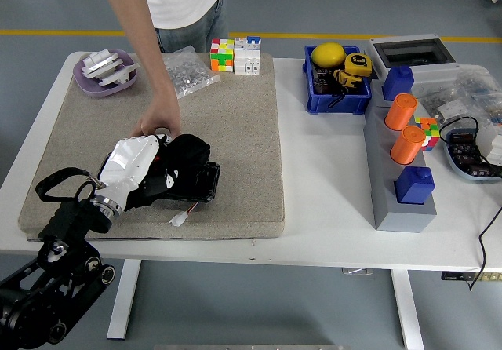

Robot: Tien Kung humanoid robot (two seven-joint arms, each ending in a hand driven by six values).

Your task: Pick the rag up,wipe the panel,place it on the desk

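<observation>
A black glossy panel lies on the tan mat at the front left; only its right end shows. My left hand, white-backed with black fingers, lies over the panel and is shut on a black rag, pressing it on the panel's right part. A person's hand rests on the panel's far edge, just behind my hand. A small white connector on thin wires lies in front of the panel. My right hand is out of view.
At the back of the mat are a purple bowl, a bag of small parts and two cubes. To the right stand a blue bin and a grey fixture with orange cylinders.
</observation>
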